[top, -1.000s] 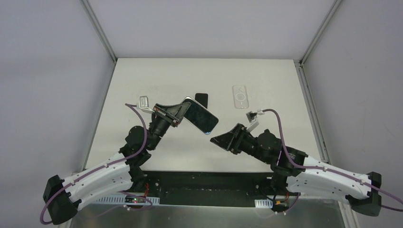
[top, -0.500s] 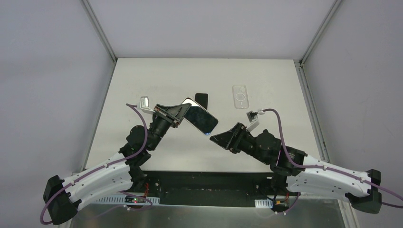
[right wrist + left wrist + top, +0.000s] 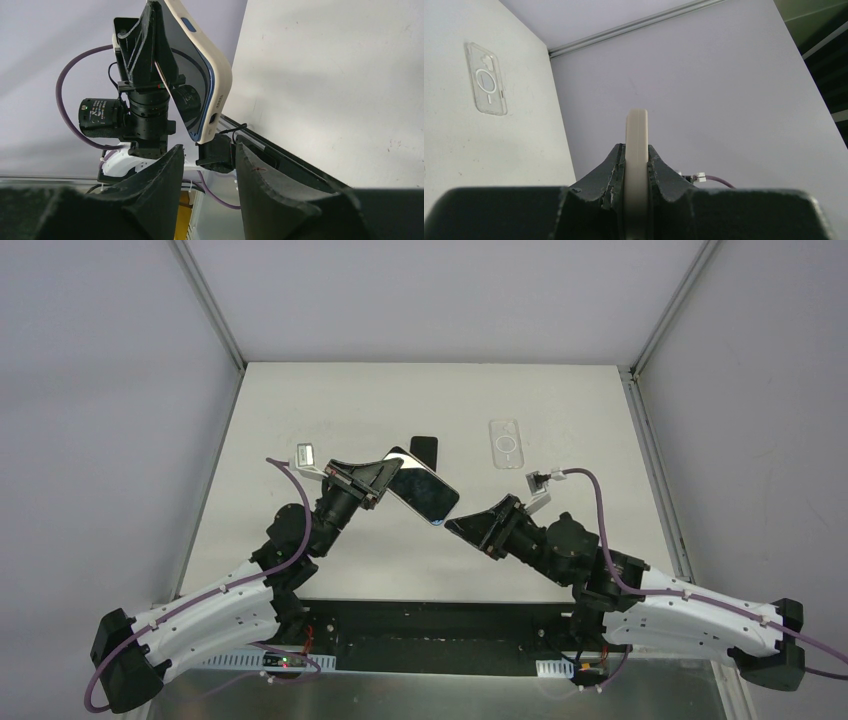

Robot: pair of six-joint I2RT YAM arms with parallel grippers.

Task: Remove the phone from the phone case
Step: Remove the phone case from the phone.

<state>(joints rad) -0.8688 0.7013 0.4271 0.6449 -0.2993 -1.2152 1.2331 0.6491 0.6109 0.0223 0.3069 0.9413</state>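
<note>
Slanting lengthwise toward right pincer (image 3: pixel 452 527), cased phone (image 3: pixel 425 490)

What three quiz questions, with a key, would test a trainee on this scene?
1. True or false: the left gripper is shut on the cased phone, holding it above the table.
2. Fill in: the clear case lies flat on the ____.
3. The right gripper is: A) open, close to the phone's lower corner; B) shut on the clear case; C) out of every view.
Key: 1 true; 2 table; 3 A.
</note>
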